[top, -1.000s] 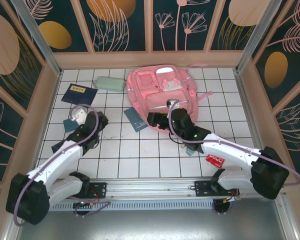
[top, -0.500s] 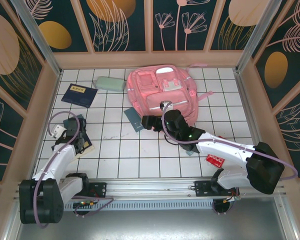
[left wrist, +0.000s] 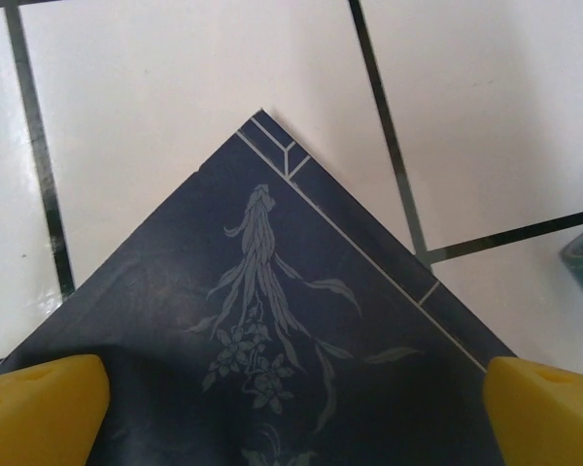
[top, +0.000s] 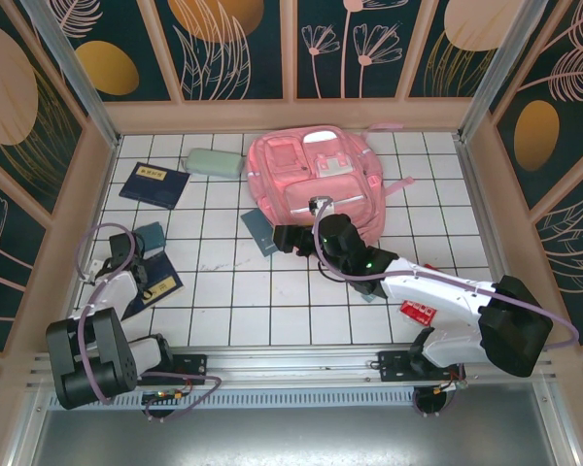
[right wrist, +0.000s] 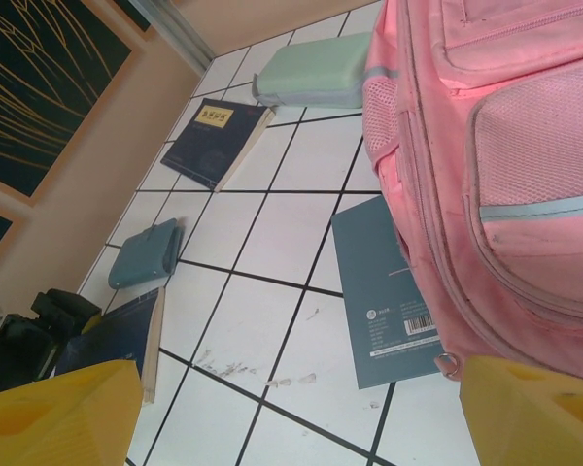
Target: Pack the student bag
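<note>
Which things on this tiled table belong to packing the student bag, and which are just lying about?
For the job, likely:
large pink fabric backpack; mint-green pencil case; dark blue book with yellow label; grey-blue notebook; dark blue floral book; small teal pouch.

Lying about, probably:
small red flat object; small teal scrap near it.

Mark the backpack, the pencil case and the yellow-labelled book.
backpack [top: 301, 194]: top view, front panel.
pencil case [top: 214, 162]: top view, its middle.
yellow-labelled book [right wrist: 214, 148]: right wrist view, cover middle.
</note>
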{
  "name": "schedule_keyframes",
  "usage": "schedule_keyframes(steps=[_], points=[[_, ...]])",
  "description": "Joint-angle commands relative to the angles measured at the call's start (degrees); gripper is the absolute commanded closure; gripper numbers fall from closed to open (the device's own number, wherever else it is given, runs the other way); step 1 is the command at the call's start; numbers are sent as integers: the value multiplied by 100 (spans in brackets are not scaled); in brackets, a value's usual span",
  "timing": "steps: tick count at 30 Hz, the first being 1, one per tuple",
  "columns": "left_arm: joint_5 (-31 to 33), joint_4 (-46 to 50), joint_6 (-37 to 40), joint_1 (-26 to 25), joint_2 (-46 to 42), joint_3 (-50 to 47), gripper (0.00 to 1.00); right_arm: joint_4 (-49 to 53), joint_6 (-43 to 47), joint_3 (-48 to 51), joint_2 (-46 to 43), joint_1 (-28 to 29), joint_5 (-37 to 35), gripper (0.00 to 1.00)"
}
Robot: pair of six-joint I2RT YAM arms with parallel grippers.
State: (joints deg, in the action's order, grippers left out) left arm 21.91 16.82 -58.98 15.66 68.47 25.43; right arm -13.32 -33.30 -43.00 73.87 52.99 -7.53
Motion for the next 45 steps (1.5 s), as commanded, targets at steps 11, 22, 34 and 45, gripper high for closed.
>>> schedule_keyframes(steps=[11, 22, 34, 45], points=[[-2514, -780, -548, -60, -1608, -1035, 1, -286, 88, -144, 43, 56, -31, 14], [-3181, -1594, -1118, -1474, -1315, -1182, 2, -311, 3, -276, 303, 62, 47, 14], [-2644, -1706, -1568, -3194, -880, -687, 1, -292, -55, -419, 672, 62, 212, 24], [-2246, -1289, 257, -2910, 537, 920, 1, -751, -431, -718, 1928, 467, 639, 71]])
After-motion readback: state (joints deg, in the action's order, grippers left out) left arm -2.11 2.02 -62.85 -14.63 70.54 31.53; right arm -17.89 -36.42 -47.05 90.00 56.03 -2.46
